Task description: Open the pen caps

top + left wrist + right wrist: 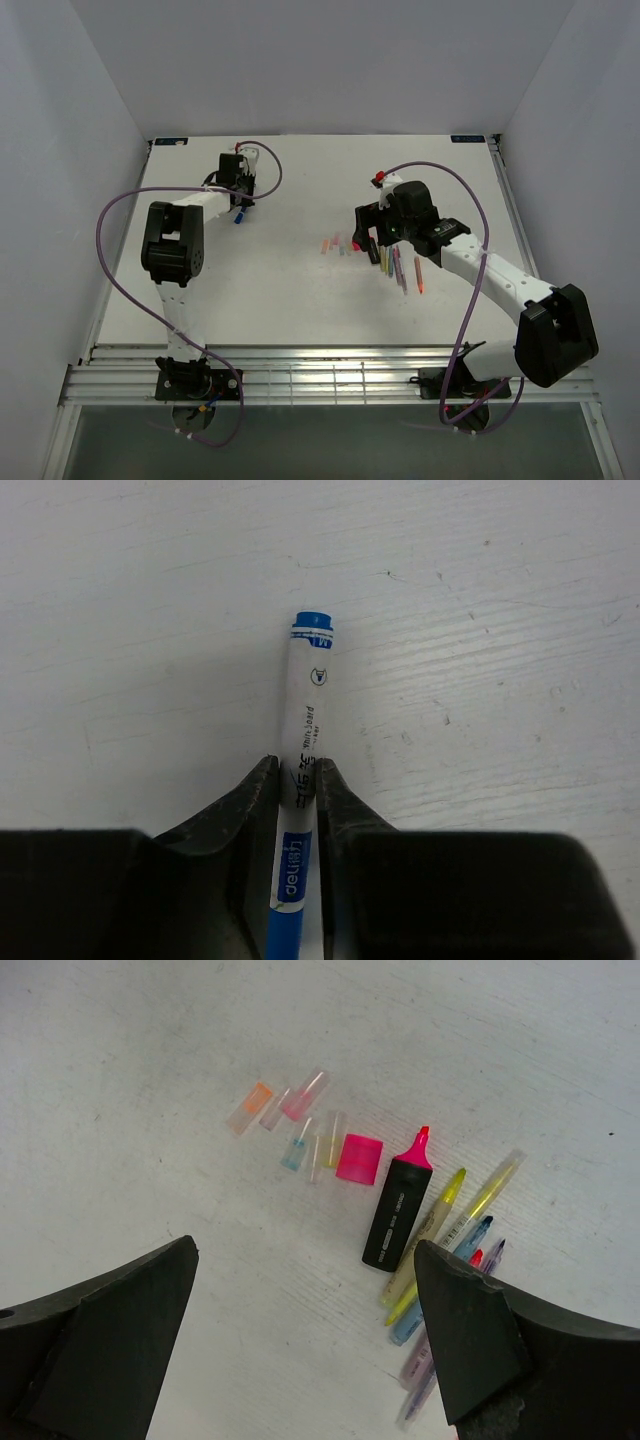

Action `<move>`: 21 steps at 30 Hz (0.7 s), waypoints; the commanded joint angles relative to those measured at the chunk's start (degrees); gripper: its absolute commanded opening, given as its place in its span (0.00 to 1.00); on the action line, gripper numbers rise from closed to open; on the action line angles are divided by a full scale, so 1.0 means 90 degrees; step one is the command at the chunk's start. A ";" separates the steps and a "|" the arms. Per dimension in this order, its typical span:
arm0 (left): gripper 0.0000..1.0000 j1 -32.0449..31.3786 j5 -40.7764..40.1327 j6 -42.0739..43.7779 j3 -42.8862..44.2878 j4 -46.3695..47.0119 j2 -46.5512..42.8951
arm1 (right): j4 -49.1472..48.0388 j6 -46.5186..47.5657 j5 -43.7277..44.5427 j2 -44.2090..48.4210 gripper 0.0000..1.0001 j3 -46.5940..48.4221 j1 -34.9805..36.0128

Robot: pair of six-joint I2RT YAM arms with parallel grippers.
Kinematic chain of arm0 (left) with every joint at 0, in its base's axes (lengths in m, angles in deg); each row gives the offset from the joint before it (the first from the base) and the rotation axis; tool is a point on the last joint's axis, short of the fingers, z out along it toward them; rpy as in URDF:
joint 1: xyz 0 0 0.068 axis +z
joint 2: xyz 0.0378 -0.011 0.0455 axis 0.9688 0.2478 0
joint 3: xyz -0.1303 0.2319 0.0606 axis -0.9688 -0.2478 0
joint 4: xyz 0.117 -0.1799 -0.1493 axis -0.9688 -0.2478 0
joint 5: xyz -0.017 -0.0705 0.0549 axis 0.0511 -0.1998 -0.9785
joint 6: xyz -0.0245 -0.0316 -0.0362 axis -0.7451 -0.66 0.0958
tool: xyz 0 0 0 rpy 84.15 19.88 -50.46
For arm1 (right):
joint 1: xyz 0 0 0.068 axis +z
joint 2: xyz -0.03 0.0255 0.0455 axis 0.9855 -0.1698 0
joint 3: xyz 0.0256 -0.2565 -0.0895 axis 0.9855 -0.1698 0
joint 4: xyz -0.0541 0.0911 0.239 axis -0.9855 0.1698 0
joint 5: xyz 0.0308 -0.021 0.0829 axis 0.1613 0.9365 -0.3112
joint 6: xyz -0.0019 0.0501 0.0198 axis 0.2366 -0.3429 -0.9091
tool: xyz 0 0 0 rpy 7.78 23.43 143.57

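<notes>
My left gripper (299,775) is shut on a white whiteboard marker (308,695) with blue ends. Its longer blue end (284,930) lies back between the jaws. In the top view this gripper (240,200) is at the upper left of the table, with the marker (240,216) below it. My right gripper (305,1255) is open and empty above the table, near several loose caps: orange (250,1107), clear pink (305,1095), blue (296,1148), yellow (331,1138) and solid pink (359,1158). A black highlighter (399,1210) lies uncapped beside them.
Several uncapped thin pens, yellow (440,1210), blue (470,1240) and purple, lie fanned to the right of the black highlighter. In the top view the caps (340,243) and pens (395,265) lie mid-table by the right gripper (372,240). White walls enclose the table.
</notes>
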 commanded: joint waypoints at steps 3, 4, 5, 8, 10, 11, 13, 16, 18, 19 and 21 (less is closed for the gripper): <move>0.06 0.0018 0.0085 -0.0099 0.0012 0.0056 -0.0130 | -0.0061 -0.0076 0.0252 -0.0034 0.90 0.0155 -0.0008; 0.01 0.0008 0.0134 -0.0137 -0.0036 0.0095 -0.0159 | -0.0012 -0.0163 0.0417 -0.0131 0.90 0.0195 -0.0017; 0.00 0.0008 0.0183 -0.0196 -0.0037 0.0095 -0.0247 | 0.0114 -0.0348 0.0515 -0.0181 0.90 0.0253 -0.0027; 0.00 0.0008 0.0700 -0.0420 -0.0143 0.0104 -0.0481 | -0.0010 -0.0632 0.0536 -0.0045 0.90 0.0235 -0.0105; 0.00 0.0008 0.1118 -0.0673 -0.0280 0.0173 -0.0861 | -0.0469 -0.1082 0.0004 0.0227 0.90 -0.0086 -0.0221; 0.00 0.0008 0.1314 -0.0907 -0.0474 0.0212 -0.1027 | -0.0702 -0.1073 -0.0398 0.0306 0.90 -0.0204 -0.0300; 0.00 0.0008 0.1850 -0.1172 -0.0758 0.0377 -0.1591 | -0.1211 -0.1160 -0.1460 0.0366 0.90 -0.0371 -0.0436; 0.00 0.0008 0.3129 -0.1942 -0.1431 0.1088 -0.2276 | -0.1242 -0.1452 -0.1972 0.0249 0.95 -0.0235 -0.0486; 0.00 -0.0060 0.3911 -0.2353 -0.2005 0.1421 -0.2590 | -0.1464 -0.1599 -0.2207 0.0239 1.00 -0.0234 -0.0486; 0.00 -0.0108 0.4117 -0.2654 -0.2203 0.1675 -0.2910 | -0.1718 -0.1793 -0.2431 0.0268 1.00 -0.0283 -0.0476; 0.00 -0.0342 0.4479 -0.2891 -0.2748 0.1891 -0.3234 | -0.2031 -0.2028 -0.2608 0.0365 0.95 -0.0507 -0.0486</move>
